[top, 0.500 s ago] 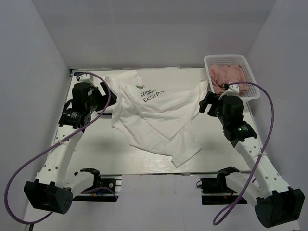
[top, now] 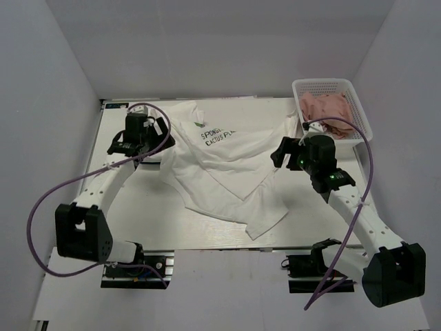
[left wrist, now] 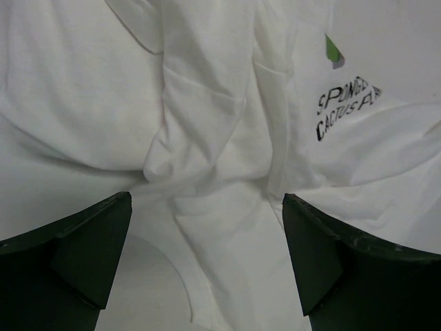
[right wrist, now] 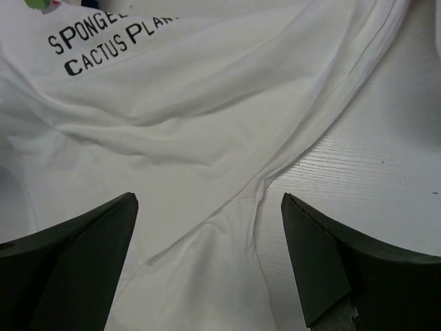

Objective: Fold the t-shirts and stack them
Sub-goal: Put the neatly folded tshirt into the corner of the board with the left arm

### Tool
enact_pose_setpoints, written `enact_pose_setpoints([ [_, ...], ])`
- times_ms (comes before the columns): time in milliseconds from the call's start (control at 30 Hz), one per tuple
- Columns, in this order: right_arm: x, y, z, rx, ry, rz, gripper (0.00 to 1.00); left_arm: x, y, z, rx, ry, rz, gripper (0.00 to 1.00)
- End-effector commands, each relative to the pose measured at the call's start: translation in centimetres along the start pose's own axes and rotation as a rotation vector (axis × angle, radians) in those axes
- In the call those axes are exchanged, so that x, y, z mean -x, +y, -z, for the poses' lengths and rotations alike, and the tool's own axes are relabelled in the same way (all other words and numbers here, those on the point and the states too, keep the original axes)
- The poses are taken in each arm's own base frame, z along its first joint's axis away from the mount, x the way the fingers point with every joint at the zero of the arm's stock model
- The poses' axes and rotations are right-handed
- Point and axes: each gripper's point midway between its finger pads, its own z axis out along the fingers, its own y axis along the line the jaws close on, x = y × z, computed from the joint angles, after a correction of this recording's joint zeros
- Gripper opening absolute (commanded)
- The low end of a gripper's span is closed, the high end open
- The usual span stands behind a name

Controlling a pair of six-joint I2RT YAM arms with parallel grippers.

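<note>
A white t-shirt (top: pixel 227 162) lies crumpled and spread across the middle of the table, dark lettering (top: pixel 219 134) showing near its top. My left gripper (top: pixel 162 141) hovers at the shirt's left edge, open, with wrinkled fabric (left wrist: pixel 207 103) below its jaws and the lettering (left wrist: pixel 344 114) to the right. At the shirt's right side my right gripper (top: pixel 278 153) is open over a twisted fold (right wrist: pixel 262 189), with nothing between the fingers. Neither gripper holds cloth.
A white plastic basket (top: pixel 324 82) holding pink cloth (top: pixel 324 107) stands at the back right corner, just behind the right arm. Bare table (top: pixel 138 207) shows at the front left and bare table (right wrist: pixel 372 172) to the right of the shirt. Purple cables loop off both arms.
Both arms have swung inward toward the shirt: the left gripper moved right to its left edge, the right gripper moved left over its right side. The shirt has not moved.
</note>
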Motion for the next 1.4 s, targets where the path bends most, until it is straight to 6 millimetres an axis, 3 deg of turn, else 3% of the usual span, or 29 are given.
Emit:
enact_pose_setpoints([
  [0, 2.0, 2.0, 0.1, 0.087, -0.036, 0.006, 0.90, 2.9, -0.7, -2.0, -0.015, -0.082, 0.017, 1.00],
  [133, 2.0, 1.6, 0.3, 0.063, -0.044, -0.003, 0.90, 2.1, 1.6, -6.1, 0.052, -0.021, 0.049, 1.00],
  [300, 2.2, 0.8, 0.3, 0.019, -0.046, 0.004, 0.90, 2.6, 4.4, -8.8, 0.112, -0.031, 0.091, 1.00],
  [367, 2.4, 0.7, 0.2, 0.006, -0.045, 0.002, 0.90, 3.5, 4.0, -9.7, 0.063, -0.053, 0.100, 1.00],
  [467, 3.1, 0.9, 0.2, 0.009, -0.052, 0.004, 0.90, 3.1, 3.7, -11.6, 0.023, -0.018, 0.107, 1.00],
  [567, 3.3, 1.0, 0.0, 0.008, -0.052, 0.001, 0.90, 2.6, 4.9, -13.5, 0.026, -0.002, 0.131, 1.00],
  [700, 3.6, 1.0, 0.4, 0.008, -0.061, -0.001, 0.90, 3.2, 6.3, -15.2, 0.035, -0.001, 0.161, 1.00],
  [767, 3.3, 0.9, 0.4, 0.001, -0.055, -0.005, 0.90, 4.9, 7.2, -15.3, 0.045, -0.032, 0.187, 1.00],
  [800, 3.2, 0.9, 0.4, 0.001, -0.051, -0.002, 0.90, 4.4, 7.9, -15.6, 0.060, -0.017, 0.195, 1.00],
  [900, 3.2, 0.9, 0.3, 0.002, -0.049, -0.005, 0.90, 6.1, 8.1, -15.1, 0.039, -0.056, 0.212, 1.00],
  [1067, 2.8, 1.4, -0.6, 0.027, -0.006, 0.020, 0.90, 6.2, 6.0, -13.7, -0.089, -0.039, 0.189, 1.00],
  [1200, 2.2, 2.4, -1.4, 0.063, 0.072, 0.103, 0.90, 8.3, 3.4, -10.5, -0.197, -0.094, 0.135, 1.00],
  [1233, 0.4, 2.8, -2.0, 0.072, 0.141, 0.142, 0.90, 9.5, 2.5, -8.6, -0.224, -0.133, 0.121, 1.00],
  [1300, 0.3, 3.8, -2.8, 0.094, 0.168, 0.204, 0.90, 10.2, 1.0, -6.4, -0.238, -0.162, 0.065, 1.00],
  [1333, -1.0, 4.4, -3.6, 0.111, 0.215, 0.242, 0.90, 10.7, 0.7, -4.2, -0.233, -0.187, 0.062, 1.00],
  [1367, -0.3, 5.3, -4.0, 0.130, 0.202, 0.269, 0.90, 11.0, 0.4, -3.0, -0.238, -0.202, 0.049, 1.00],
])
